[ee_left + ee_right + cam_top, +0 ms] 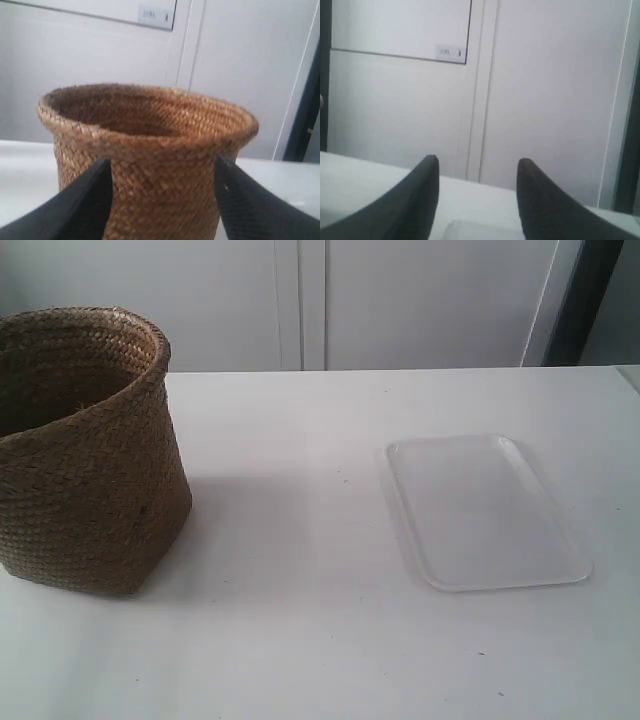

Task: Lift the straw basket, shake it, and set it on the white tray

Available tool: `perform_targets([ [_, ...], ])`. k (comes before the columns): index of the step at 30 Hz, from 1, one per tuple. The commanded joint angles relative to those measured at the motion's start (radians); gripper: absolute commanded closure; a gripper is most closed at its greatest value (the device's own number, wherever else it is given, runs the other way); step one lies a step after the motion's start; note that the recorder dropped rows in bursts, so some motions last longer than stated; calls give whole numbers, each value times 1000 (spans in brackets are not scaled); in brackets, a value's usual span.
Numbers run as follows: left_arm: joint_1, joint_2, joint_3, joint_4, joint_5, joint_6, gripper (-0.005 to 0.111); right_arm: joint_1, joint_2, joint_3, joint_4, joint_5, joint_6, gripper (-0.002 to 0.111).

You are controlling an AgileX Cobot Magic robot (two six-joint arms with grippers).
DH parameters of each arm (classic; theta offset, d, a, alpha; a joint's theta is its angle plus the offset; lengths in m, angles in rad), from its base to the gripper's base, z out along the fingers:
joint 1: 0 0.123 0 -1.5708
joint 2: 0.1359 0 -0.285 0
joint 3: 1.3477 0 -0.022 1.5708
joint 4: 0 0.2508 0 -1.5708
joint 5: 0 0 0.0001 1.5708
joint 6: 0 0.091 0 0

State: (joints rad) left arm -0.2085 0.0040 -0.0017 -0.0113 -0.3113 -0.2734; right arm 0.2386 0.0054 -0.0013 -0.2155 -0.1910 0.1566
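Weight should be slight: the straw basket is woven fibre with thin walls, and nothing shows inside its dark hollow, though the bottom is hidden. It stands upright on the table, straight ahead of the left pincer, near it but apart from it as far as the left wrist view shows. That pincer is spread wide with nothing between its black fingers. Even so, the basket body looks broader than the gap, so clasping it round the outside seems unlikely to work.

The better hold, I judge, is the braided rim on the side nearest the pincer: one finger inside, one outside, pinching the wall just under the thick roll. The weave is rough, so slipping is a small worry. It is also pliant, so the wall may buckle and the basket may swing from a single pinch during the shake.

The right pincer is likewise parted and empty. The white tray lies flat ahead of and below it, well apart from the basket, with table between them.
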Motion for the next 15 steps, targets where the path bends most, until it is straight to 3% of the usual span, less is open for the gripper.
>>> perform_targets([
  [1,3,-4,2,-14,-47,-83,43,0,-5,1,10,-111,7,62],
  [4,0,-4,2,22,-116,-143,43,0,-5,1,23,-207,55,62],
  [7,-4,-4,-33,375,-124,-216,43,0,-5,1,65,-204,284,62],
  [9,-4,8,-108,581,-47,-363,43,0,-5,1,65,-195,409,62],
  [11,-4,74,-171,598,63,-476,43,0,-5,1,55,-193,469,62],
  [15,-4,281,-281,558,175,-503,43,0,-5,1,5,-195,552,62],
])
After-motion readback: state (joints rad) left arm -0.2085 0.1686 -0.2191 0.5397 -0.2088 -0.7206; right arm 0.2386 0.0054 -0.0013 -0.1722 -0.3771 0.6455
